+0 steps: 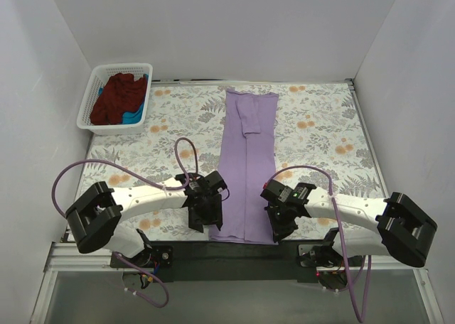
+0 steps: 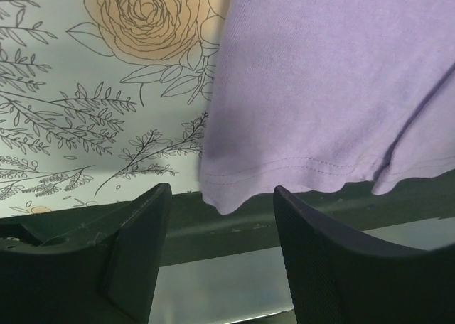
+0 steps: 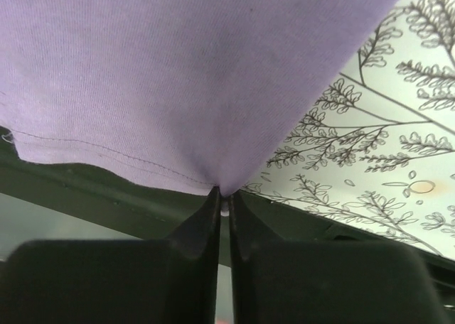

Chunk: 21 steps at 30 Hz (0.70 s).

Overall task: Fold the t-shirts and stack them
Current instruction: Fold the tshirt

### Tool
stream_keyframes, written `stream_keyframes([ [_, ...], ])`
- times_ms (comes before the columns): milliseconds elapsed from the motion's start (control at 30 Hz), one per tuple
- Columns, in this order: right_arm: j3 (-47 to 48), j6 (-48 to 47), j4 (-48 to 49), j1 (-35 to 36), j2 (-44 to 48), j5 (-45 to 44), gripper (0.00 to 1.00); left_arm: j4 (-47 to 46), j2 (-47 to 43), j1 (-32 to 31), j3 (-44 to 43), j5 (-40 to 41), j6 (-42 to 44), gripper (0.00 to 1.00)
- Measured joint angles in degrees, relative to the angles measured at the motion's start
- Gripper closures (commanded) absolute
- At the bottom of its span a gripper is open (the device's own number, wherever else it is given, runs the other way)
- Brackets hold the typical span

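Inventory as I read it from the operator's station, near to far.

1. Left fingers [image 1: 201,224]: near edge of the counter [image 1: 320,139], at the near left corner of the lavender t-shirt [image 1: 247,168]. I see them spread apart. In the left wrist view the hem corner lies in the gap between them, and neither finger touches it.

2. Right fingers [image 1: 279,231]: near edge, at the shirt's near right corner. I see them pressed together on the stitched hem, with the cloth puckering to a point where the tips meet.

3. Lavender t-shirt: folded lengthwise into a long narrow strip. It lies flat along the middle of the floral-patterned counter, running from near to far. Its near hem overlaps the dark strip at the counter's edge. A sleeve is folded on top toward the far end.

4. White lattice basket [image 1: 91,95]: far left corner of the counter, well apart from the lavender shirt.

5. Maroon t-shirt [image 1: 117,100]: bunched inside the basket, filling most of it.

6. Blue t-shirt [image 1: 134,116]: in the same basket, showing beside the maroon one along its right side.
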<state>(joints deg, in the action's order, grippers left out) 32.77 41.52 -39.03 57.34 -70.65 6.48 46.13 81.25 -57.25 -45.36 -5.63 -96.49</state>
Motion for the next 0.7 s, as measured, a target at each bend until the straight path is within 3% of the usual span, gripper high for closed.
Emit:
stream_keyframes([
  [67,0.0,-0.1,0.1,0.0,0.0,0.1,0.99,-0.2,0.7,-0.1,0.0,-0.2,0.0,0.47],
  [500,0.0,-0.1,0.1,0.0,0.0,0.2,0.99,-1.1,5.6,-0.9,-0.1,-2.3,1.1,0.69],
  [700,0.0,-0.2,0.1,0.0,0.0,0.1,0.99,0.3,7.0,-1.2,-1.0,-2.4,1.1,0.72],
])
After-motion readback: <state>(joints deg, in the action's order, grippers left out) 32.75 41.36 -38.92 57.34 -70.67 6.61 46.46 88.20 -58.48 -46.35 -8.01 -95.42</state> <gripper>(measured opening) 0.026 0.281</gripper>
